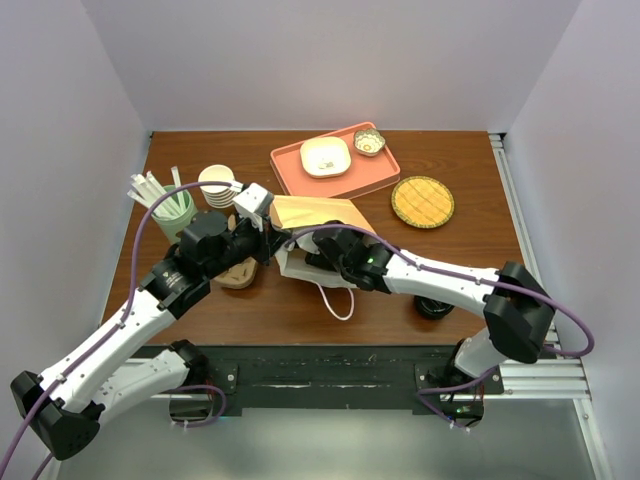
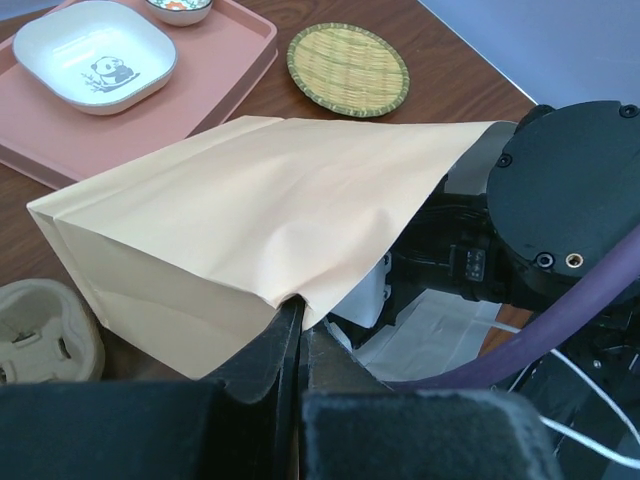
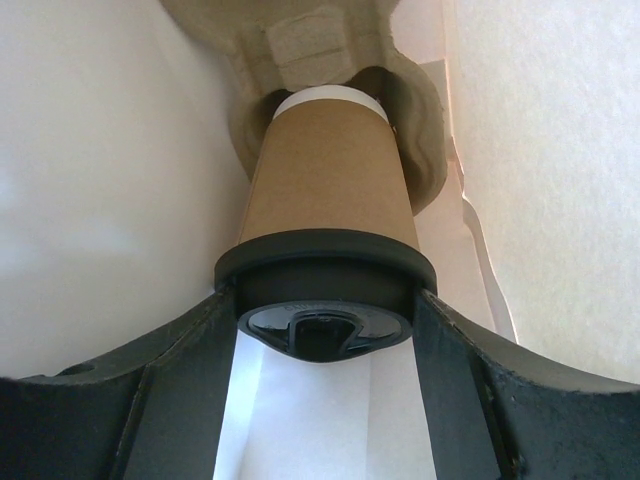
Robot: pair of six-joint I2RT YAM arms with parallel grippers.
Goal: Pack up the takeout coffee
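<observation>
Left jaws pinched flat on an edge of the tan paper bag (image 2: 250, 200), which is held tilted over the brown wooden desk (image 1: 460, 250). Right jaws clamp the small brown paper takeout coffee cup (image 3: 325, 170) by its round black plastic lid (image 3: 325, 262), 1 finger each side. We see the cup inside the bag, base seated in a moulded grey pulp carrier (image 3: 300, 40).

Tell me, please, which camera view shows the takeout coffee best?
The right wrist view: the takeout coffee fills it, lid pinched in the right gripper, base in a pulp carrier. In the top external and left wrist views the paper bag hides it.
</observation>
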